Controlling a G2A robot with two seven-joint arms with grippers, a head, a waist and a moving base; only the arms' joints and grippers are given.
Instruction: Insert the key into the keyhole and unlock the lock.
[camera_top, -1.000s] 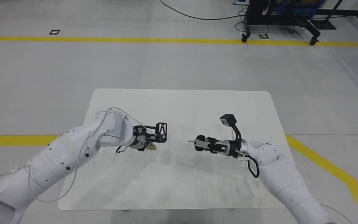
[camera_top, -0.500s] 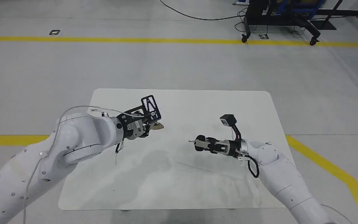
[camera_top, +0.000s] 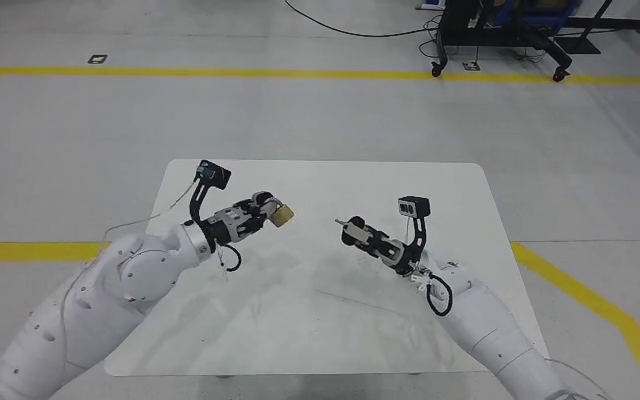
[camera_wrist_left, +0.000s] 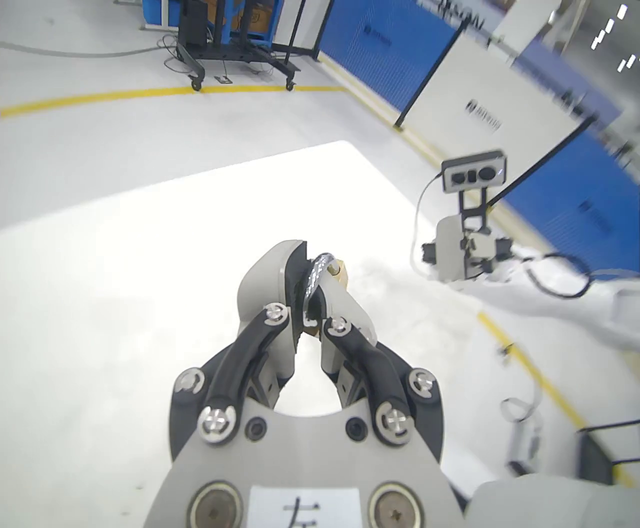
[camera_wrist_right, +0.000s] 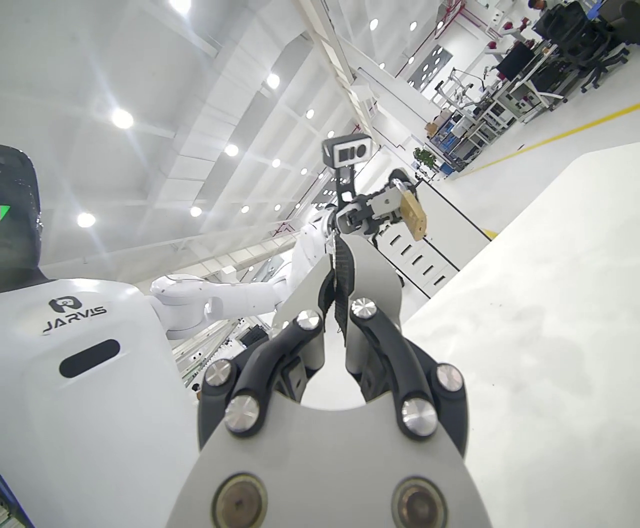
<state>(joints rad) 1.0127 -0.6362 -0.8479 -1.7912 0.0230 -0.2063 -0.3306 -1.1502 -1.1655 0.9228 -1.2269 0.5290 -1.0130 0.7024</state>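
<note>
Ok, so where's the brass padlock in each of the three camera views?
Top view: padlock at the left gripper tip, over the table's left half.
Left wrist view: padlock pinched between that gripper's fingers, mostly its shackle showing.
Right wrist view: padlock farther off, held up past the right gripper.
Shared landmark: the white table.

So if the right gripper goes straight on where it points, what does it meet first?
Probably the left arm's wrist or its camera, if anything, roughly in line beyond the key tip; nothing shows between them, though alignment in depth is unclear.
</note>
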